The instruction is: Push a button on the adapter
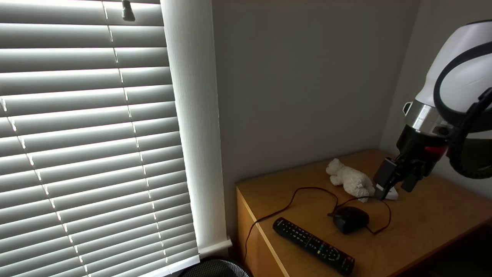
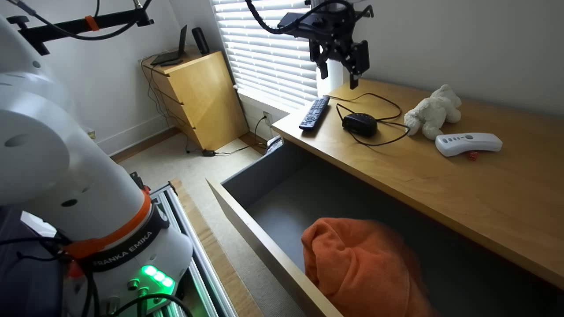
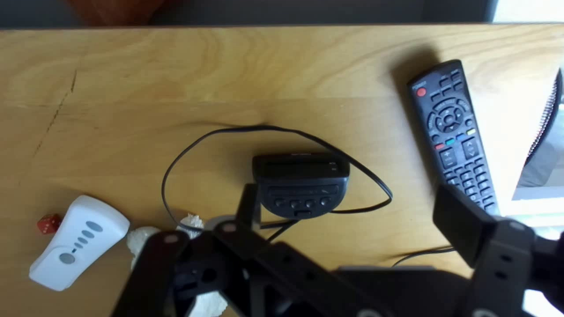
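Note:
The adapter is a small black device with a row of buttons on its sloped face and a thin black cable. It sits on the wooden dresser top in both exterior views. In the wrist view the adapter is near the middle, its buttons facing up. My gripper is open and empty in the wrist view, its fingers wide apart. Its left finger overlaps the adapter's lower left edge in that picture. In both exterior views the gripper hangs above the dresser, apart from the adapter.
A black remote control lies near the dresser's window end. A white plush toy, a white remote and a red die lie on the far side. The drawer below is open, holding an orange cloth. The adapter's cable loops around it.

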`<state>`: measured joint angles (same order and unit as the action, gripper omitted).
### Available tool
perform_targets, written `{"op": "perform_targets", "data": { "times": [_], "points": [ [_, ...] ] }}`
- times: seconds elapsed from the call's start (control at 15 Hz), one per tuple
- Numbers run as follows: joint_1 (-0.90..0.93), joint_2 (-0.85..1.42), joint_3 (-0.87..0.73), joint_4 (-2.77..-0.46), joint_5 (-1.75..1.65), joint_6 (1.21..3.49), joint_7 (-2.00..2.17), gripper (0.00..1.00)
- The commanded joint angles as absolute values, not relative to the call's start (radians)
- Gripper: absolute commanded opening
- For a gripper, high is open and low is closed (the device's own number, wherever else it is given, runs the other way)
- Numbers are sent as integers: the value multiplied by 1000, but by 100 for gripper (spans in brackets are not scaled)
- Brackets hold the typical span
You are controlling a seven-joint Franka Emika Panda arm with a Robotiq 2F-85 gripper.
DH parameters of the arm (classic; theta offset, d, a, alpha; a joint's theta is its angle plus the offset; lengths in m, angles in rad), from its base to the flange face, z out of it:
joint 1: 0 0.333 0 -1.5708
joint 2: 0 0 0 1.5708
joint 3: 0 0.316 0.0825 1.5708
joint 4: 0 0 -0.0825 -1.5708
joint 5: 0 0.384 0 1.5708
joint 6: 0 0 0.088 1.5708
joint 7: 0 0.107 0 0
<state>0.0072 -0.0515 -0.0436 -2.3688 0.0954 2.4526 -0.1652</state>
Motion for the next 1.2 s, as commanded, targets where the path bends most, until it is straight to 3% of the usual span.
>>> {"op": "perform_targets", "data": {
  "times": [0.0,1.07,1.13],
  "points": [
    [-3,-38,-38,-2366,101,2452,-171,100],
    [-11,80,-37,-2317,196,2546,-196,100],
    [-13,100,-34,-2306,208,2559,-204,77]
  ]
}}
